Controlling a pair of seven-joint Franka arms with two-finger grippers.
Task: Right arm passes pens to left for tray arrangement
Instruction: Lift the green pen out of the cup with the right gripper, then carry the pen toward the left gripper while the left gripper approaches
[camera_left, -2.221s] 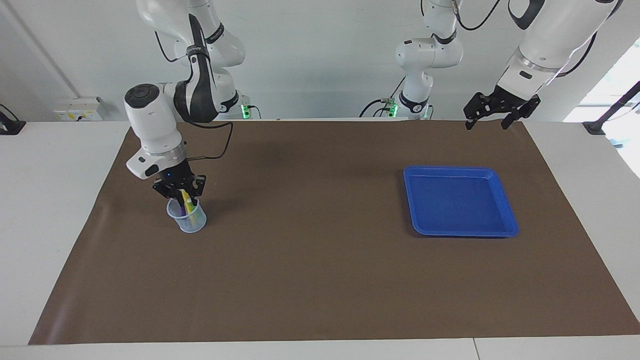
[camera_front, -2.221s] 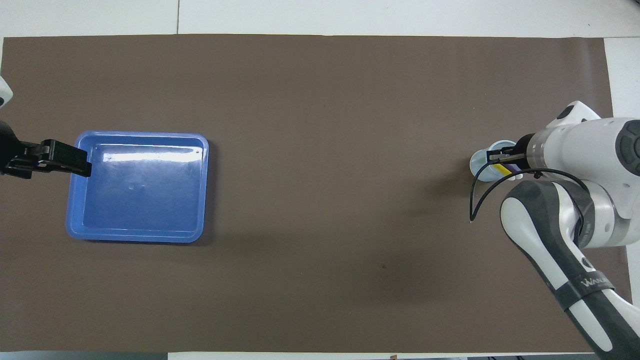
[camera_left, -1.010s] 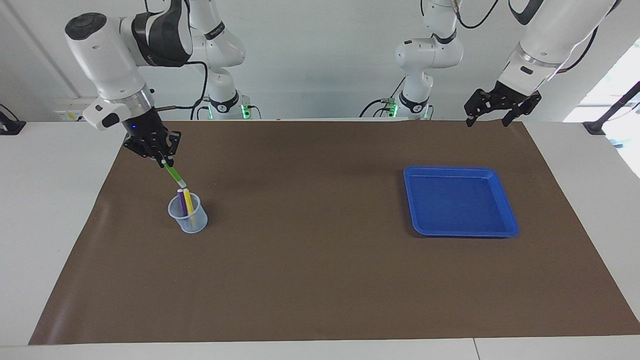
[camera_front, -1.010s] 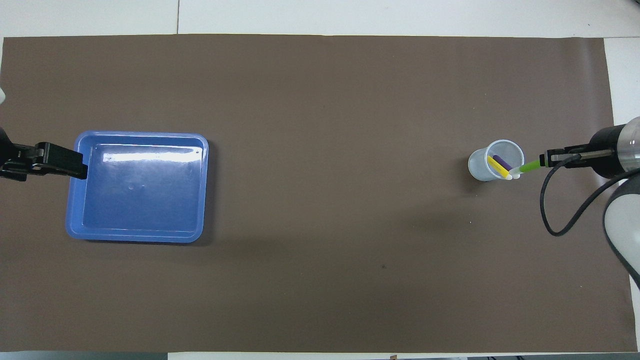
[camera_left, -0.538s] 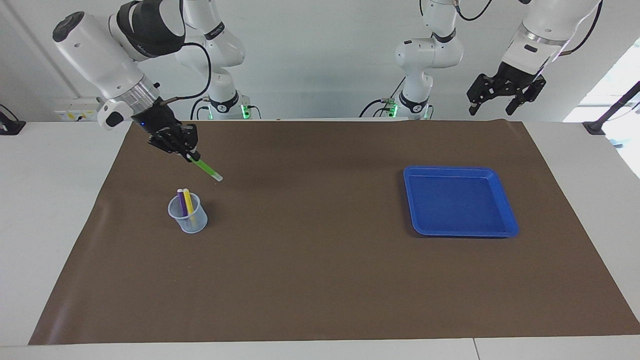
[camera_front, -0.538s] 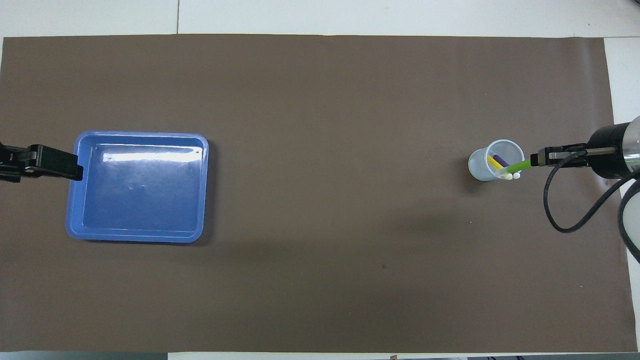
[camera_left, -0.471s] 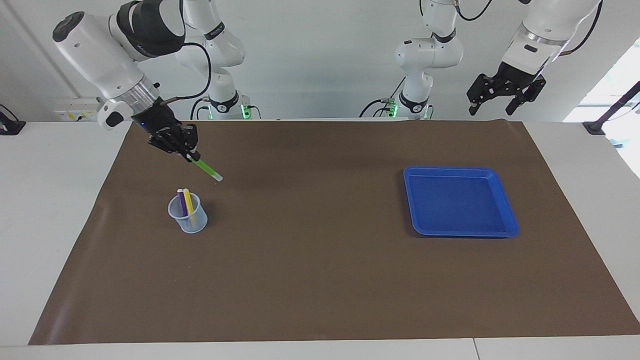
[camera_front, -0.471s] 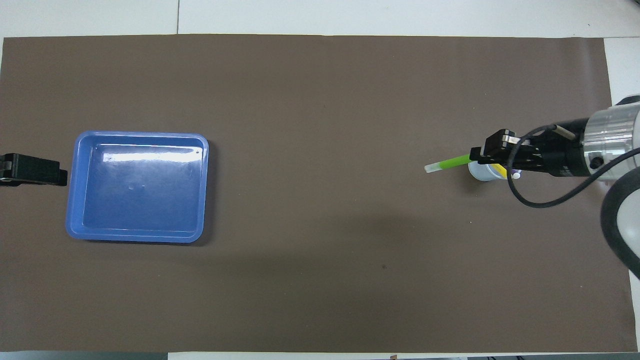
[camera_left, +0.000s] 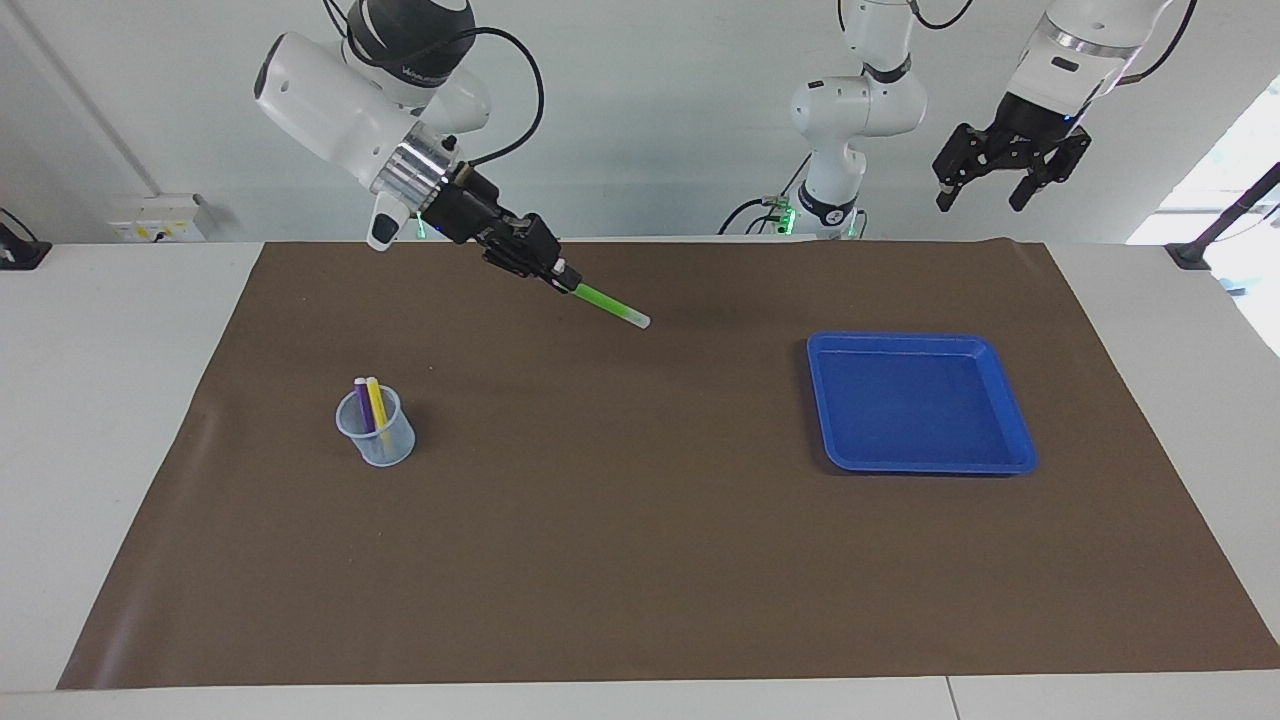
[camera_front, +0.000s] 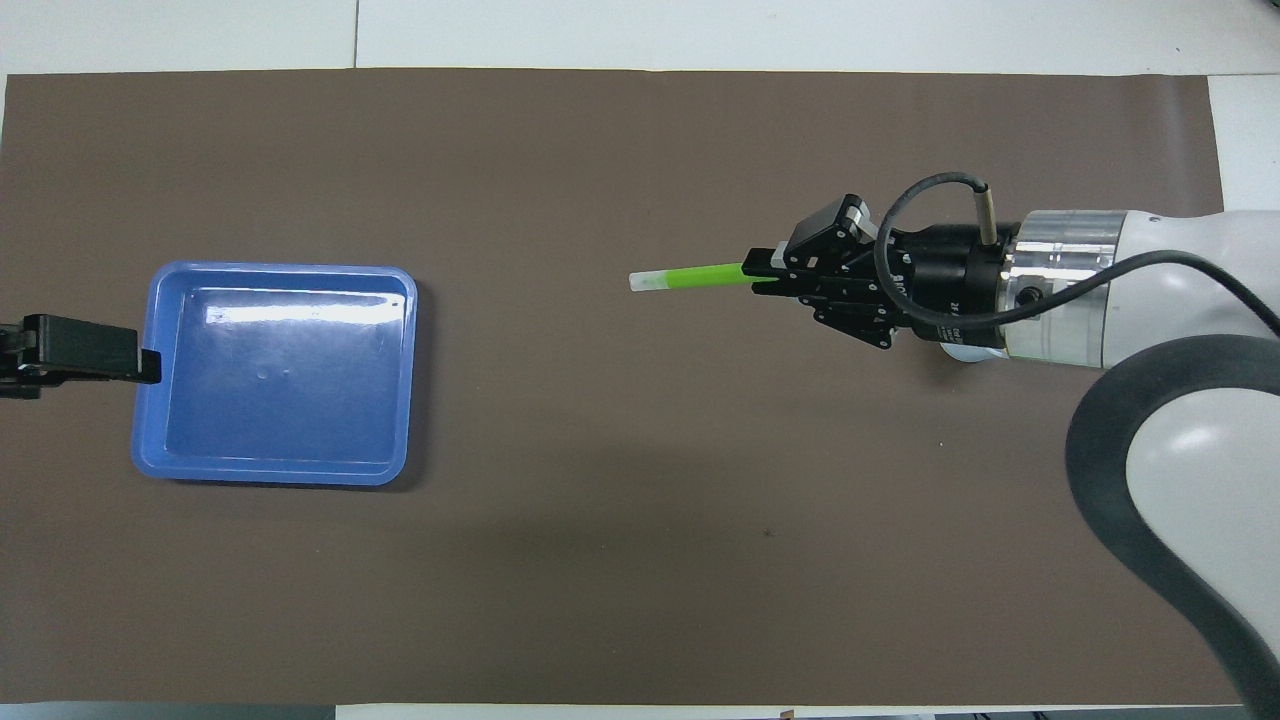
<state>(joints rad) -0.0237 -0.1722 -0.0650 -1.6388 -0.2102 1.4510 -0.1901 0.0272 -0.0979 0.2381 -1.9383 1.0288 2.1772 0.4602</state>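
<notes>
Currently: green pen (camera_left: 603, 301) carried aloft, clamped in right gripper (camera_left: 562, 280) over mat middle | left gripper (camera_left: 1006, 172) held raised, jaws apart, above tray's outer side | yellow, purple pens left in cup (camera_left: 377, 440) | next: left gripper to be brought to pen's pale end.

The right arm reaches out raised over the bench's middle, wrist tilted low, its right pincer (camera_left: 562, 282) clamped shut on a pen. The left arm waits high over the bench's tray end, left pincer (camera_left: 979, 196) spread, pointing down.
</notes>
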